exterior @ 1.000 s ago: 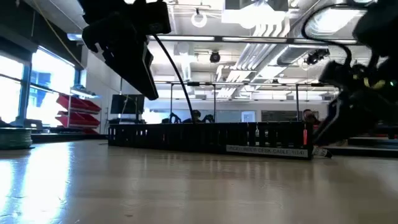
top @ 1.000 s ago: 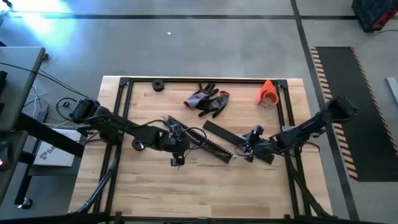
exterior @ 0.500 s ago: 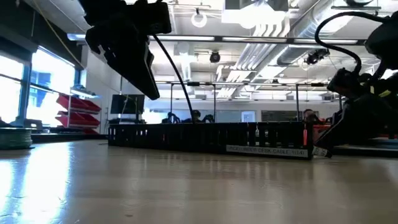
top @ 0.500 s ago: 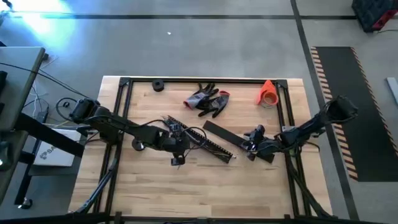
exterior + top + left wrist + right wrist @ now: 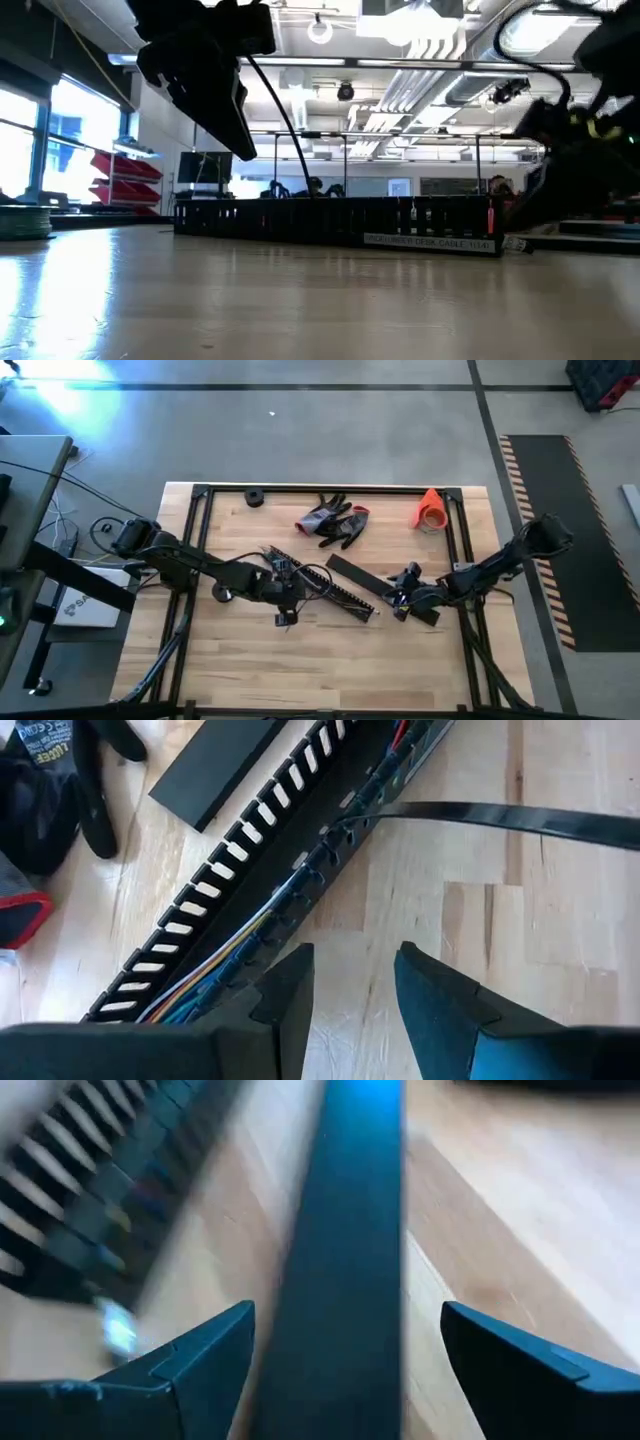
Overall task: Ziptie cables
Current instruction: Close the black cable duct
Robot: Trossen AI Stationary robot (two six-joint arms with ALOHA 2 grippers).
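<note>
Pale wooden plank tabletop (image 5: 330,650) with a black metal frame round its edge; open workshop hall behind it in the low view.

Left jaws (image 5: 350,985): spread, holding nothing, hanging just above the long black slotted plastic cable duct (image 5: 255,880). The bundle of thin grey-white, blue and orange wires (image 5: 235,955) lies inside that duct, running diagonally across the left wrist view, with a reddish wire showing at the far end. A thin black flat strap (image 5: 500,817), probably the ziptie, leaves the duct wall and runs off to one side of the jaws.

Right jaws (image 5: 345,1355): spread wide, straddling a flat black plastic cover strip (image 5: 345,1260) without gripping it; the duct lies off to one side.

Step in hand, as I read it: getting a grip on the tie and the bundle. Advice:
- Left should come down on the strap, not the duct fins.
- Right should clear the cover strip first, so it doesn't drag it.
- Wires are limp, so pinch them through a slot, close to the tie.

Grey-and-red work gloves (image 5: 333,520) are well apart, irrelevant.
</note>
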